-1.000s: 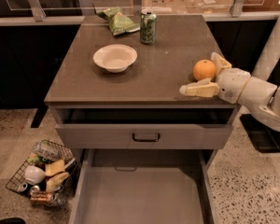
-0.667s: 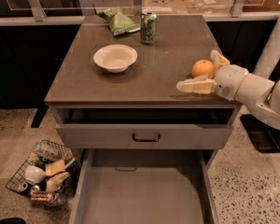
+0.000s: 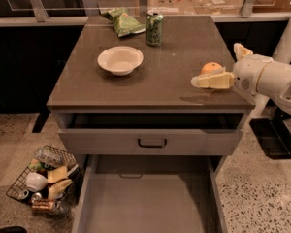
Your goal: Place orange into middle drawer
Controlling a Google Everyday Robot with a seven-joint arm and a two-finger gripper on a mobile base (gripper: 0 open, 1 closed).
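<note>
One orange (image 3: 212,68) sat by the bench's (image 3: 136,86) right edge inside the open, empty end effector (image 3: 217,65); a bump could roll it off.

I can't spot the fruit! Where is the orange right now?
In the camera view, the orange is right at the gripper, near the front right edge of the cabinet top, to the right of the white bowl.
</note>
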